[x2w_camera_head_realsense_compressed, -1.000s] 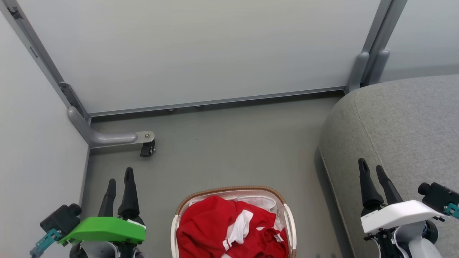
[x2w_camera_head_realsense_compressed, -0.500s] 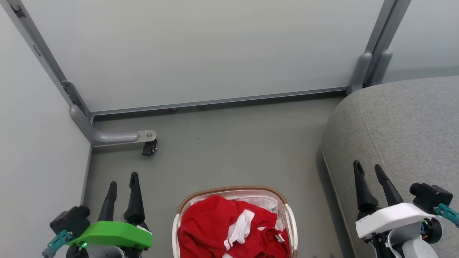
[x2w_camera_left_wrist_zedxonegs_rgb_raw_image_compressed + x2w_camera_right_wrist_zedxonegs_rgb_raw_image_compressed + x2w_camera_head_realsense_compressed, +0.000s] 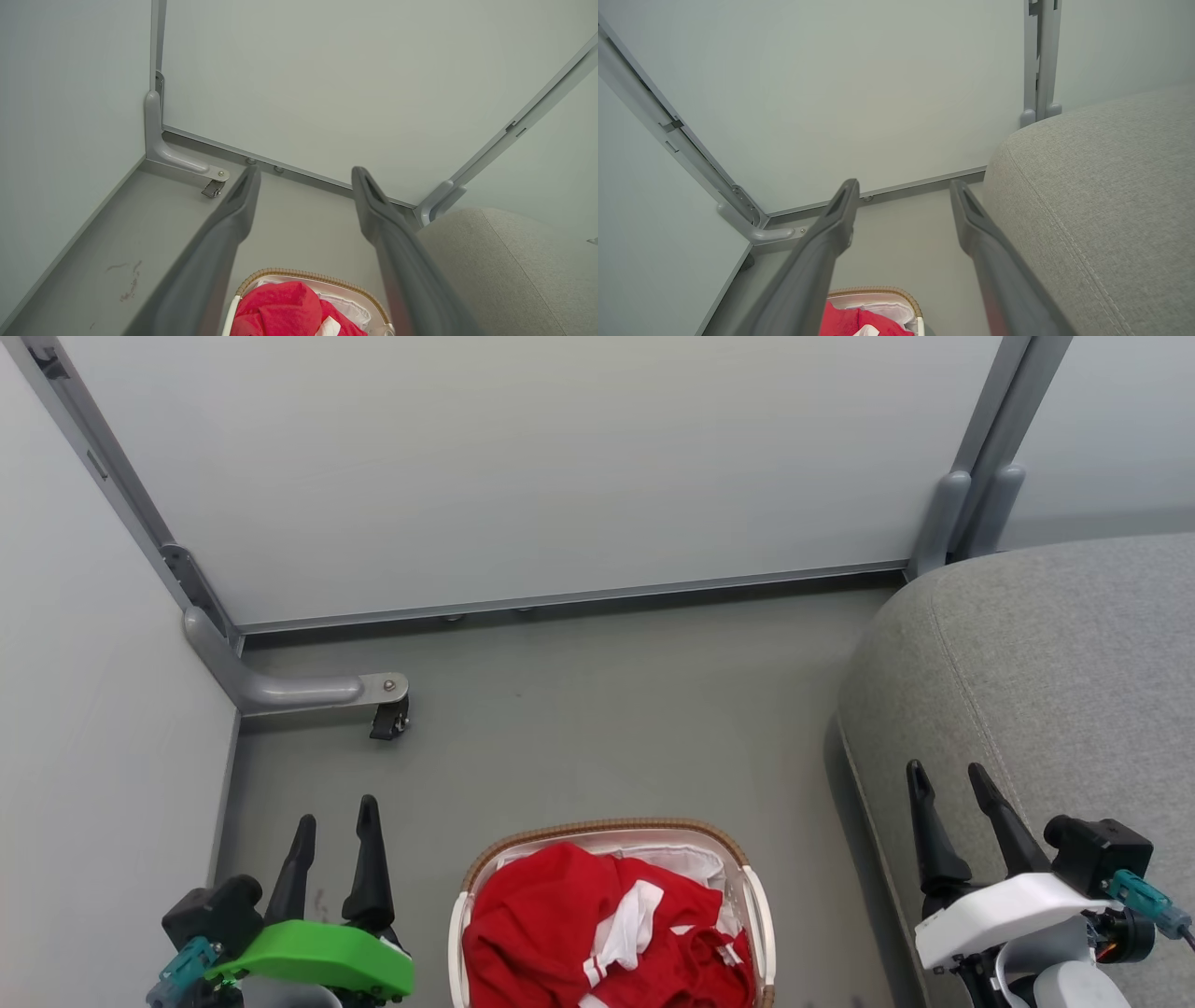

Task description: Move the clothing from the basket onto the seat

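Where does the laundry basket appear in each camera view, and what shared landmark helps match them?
Head view: the basket sits at the bottom edge, centre.
Left wrist view: at the bottom edge, centre.
Right wrist view: at the bottom edge, slightly left of centre.
Shared landmark: the seat, to the basket's right in all three views.

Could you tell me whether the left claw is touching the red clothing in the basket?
Apart. In the head view the open left claw sits left of the basket, with bare floor showing between it and the clothing.
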